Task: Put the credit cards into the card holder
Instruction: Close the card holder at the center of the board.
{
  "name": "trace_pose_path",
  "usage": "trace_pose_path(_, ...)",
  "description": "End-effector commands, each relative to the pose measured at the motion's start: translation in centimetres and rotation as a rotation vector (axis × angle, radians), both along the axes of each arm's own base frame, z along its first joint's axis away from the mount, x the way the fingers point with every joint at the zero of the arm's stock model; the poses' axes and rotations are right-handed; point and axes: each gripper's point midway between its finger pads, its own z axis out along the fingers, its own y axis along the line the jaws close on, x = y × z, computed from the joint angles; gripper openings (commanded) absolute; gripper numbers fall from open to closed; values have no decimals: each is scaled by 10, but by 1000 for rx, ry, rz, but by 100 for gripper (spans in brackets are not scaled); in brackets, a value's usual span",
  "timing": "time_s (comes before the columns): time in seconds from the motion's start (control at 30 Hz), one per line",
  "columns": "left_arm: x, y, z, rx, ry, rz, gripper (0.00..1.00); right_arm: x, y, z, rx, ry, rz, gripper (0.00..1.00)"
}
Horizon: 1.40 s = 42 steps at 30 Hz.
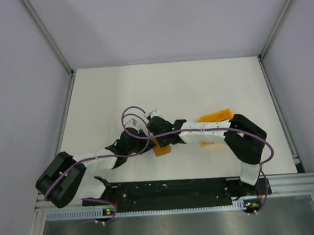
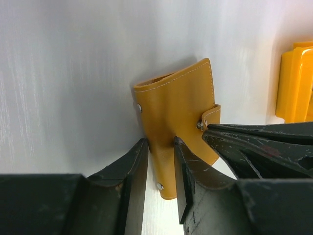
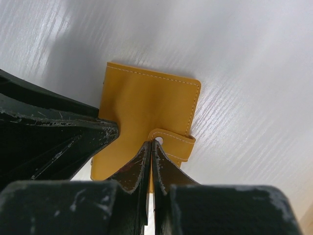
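Note:
The card holder (image 1: 162,149) (image 2: 176,105) (image 3: 146,100) is a small orange wallet, folded shut, with its strap tab (image 3: 173,143) across the open edge. My left gripper (image 2: 161,143) (image 1: 146,145) is closing on the wallet's lower end, one finger along its left edge and the other across its face. My right gripper (image 3: 152,143) (image 2: 205,128) is shut, its tips pressed against the end of the strap tab by the snap. I cannot tell whether it pinches the tab. The credit cards are out of view.
A yellow-orange plastic piece (image 1: 215,115) (image 2: 296,81) lies on the white table (image 1: 198,88) just behind the right forearm. Grey side walls close in the table left and right. Both arms cross low over the near middle.

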Motion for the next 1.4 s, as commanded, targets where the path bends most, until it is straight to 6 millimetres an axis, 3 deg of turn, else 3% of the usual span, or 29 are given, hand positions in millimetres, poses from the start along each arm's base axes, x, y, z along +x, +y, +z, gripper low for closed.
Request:
trace_pose_path(0.0, -2, -3, -6, 22, 18, -38, 31, 5, 17, 6, 51, 1, 19, 0)
trace_pose_path(0.23, -2, -2, -8, 26, 23, -36, 29, 5, 5, -14, -3, 24, -32, 0)
trace_pose_path(0.4, -3, -1, -9, 35, 26, -33, 29, 11, -7, -13, -8, 21, -56, 0)
trace_pose_path(0.53, -3, -1, -9, 34, 23, -33, 29, 4, 3, -4, 71, 44, 18, 0)
trace_pose_path(0.63, -3, 0, -9, 34, 24, -31, 29, 0, 14, 13, 160, 37, 58, 18)
trace_pose_path(0.7, -3, 0, -8, 34, 21, -29, 29, -1, 18, 27, 209, 18, 63, 25)
trace_pose_path(0.87, -2, 0, -7, 34, 19, -29, 29, 0, 21, 50, 276, -17, 71, 27)
trace_pose_path(1.03, -2, 0, -7, 35, 18, -29, 29, 1, 16, 60, 363, -11, 32, 25)
trace_pose_path(1.13, -1, -1, -5, 30, 14, -31, 29, 9, 5, 58, 417, 20, -55, 12)
trace_pose_path(1.23, -2, -1, -5, 30, 16, -34, 29, 7, 6, 54, 605, 146, -81, 0)
trace_pose_path(1.37, -1, -1, -6, 37, 14, -32, 29, 4, 9, 58, 824, 266, -99, 0)
